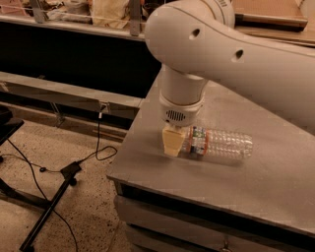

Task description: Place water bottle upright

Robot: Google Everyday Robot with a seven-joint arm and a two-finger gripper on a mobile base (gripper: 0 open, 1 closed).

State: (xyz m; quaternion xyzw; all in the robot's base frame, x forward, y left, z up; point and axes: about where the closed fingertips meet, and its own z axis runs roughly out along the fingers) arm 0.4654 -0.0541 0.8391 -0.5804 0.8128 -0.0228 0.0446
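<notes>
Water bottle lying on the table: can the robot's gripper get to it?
Probably yes. The gripper sits right at the cap end of the water bottle, and nothing on the grey table lies between them.

You've got a grey matte tabletop [275, 192] on the right, with grey drawer fronts [197, 224] below its edge. Your hand [172, 146] hangs low over the tabletop's left part. The speckled beige floor [93, 216] fills lower left. Thin black cables [101, 147] loop across it, next to a black metal stand leg [47, 214]. A long grey ledge [59, 93] runs behind, with a dark recess above it. A brown wooden board [266, 12] sits top right. The light is dim and warm.
</notes>
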